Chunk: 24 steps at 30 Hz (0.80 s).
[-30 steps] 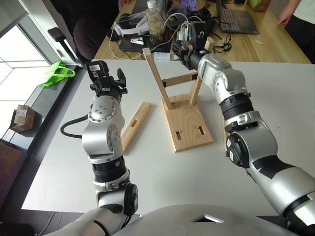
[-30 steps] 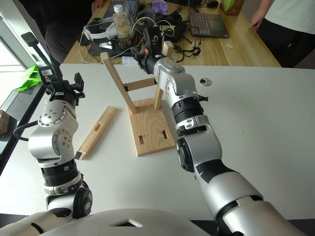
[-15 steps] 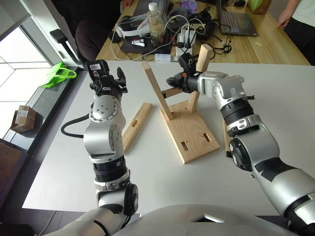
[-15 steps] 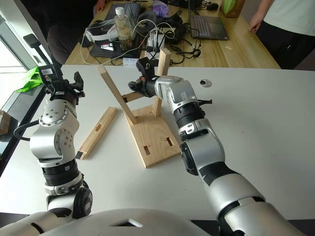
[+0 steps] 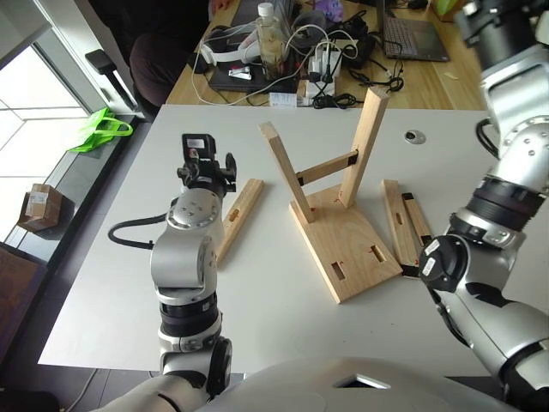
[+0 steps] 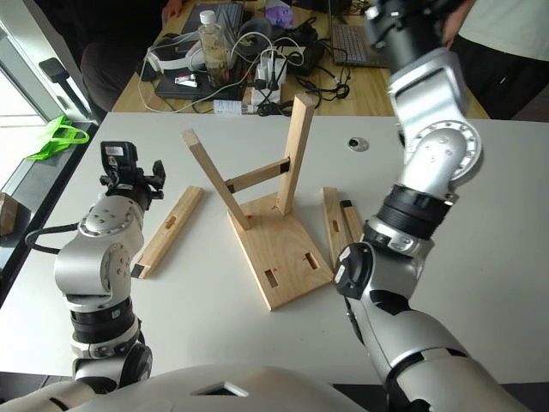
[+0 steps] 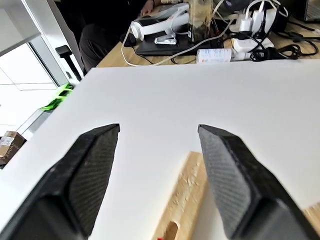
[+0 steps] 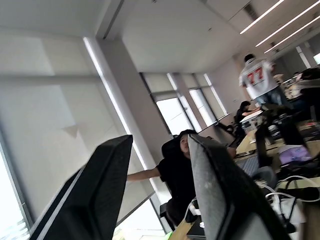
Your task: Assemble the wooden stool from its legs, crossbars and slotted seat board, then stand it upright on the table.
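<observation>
The slotted seat board (image 5: 352,253) lies flat in the middle of the table. Two legs stand in it: one leaning left (image 5: 287,172), one nearly upright (image 5: 363,146), with a crossbar (image 5: 326,170) joining them. A loose leg (image 5: 238,215) lies left of the board. Another leg (image 5: 397,219) and a dark-ended crossbar (image 5: 419,227) lie to its right. My left gripper (image 7: 157,131) is open, well above the table, left of the far end of the loose leg (image 7: 189,200). My right gripper (image 8: 160,140) is open and empty, raised high over the table's far right.
Beyond the white table (image 5: 257,309), a wooden desk (image 5: 480,81) holds cables, a bottle (image 5: 269,34) and a laptop. A green bag (image 5: 101,127) lies on the window ledge at left. A round cable hole (image 5: 415,136) sits at the table's back right.
My right gripper has let go of the stool frame and swung up high. The board with its legs has shifted right and turned. My left gripper has dropped lower, to the left of the loose leg.
</observation>
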Tool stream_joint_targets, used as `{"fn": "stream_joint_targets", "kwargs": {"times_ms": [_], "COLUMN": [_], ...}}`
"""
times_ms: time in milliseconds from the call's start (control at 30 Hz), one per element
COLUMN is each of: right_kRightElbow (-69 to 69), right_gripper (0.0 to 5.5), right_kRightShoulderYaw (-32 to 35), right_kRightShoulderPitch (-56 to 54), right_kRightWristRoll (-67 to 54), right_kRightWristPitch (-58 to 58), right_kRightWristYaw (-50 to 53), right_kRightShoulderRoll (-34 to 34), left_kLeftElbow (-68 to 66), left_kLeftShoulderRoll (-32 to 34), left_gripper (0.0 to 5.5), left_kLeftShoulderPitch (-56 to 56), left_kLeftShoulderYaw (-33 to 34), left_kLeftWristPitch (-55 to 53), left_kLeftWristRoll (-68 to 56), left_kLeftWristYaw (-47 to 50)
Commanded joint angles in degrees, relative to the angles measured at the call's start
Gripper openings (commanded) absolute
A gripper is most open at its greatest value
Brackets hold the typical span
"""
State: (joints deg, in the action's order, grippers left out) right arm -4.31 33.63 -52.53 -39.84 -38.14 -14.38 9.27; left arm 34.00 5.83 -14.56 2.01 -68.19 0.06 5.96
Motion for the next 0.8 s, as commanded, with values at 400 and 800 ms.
{"fn": "stream_joint_targets", "kwargs": {"times_ms": [400,800], "right_kRightElbow": [-7.76,7.28], "right_gripper": [2.07,2.07], "right_kRightShoulderYaw": [-25.63,-26.02], "right_kRightShoulderPitch": [23.34,30.64], "right_kRightWristRoll": [15.22,14.37], "right_kRightWristPitch": [2.19,-4.89], "right_kRightWristYaw": [-4.32,0.55], "right_kRightShoulderRoll": [-4.03,-3.47], "left_kLeftElbow": [3.12,-13.88], "left_kLeftShoulderRoll": [-20.07,-21.04], "left_gripper": [2.89,2.89], "left_kLeftShoulderPitch": [-8.24,-14.09], "left_kLeftShoulderYaw": [10.1,14.52], "left_kLeftWristPitch": [-17.64,-4.97], "left_kLeftWristRoll": [-6.26,-7.68], "left_kLeftWristYaw": [-0.59,5.11]}}
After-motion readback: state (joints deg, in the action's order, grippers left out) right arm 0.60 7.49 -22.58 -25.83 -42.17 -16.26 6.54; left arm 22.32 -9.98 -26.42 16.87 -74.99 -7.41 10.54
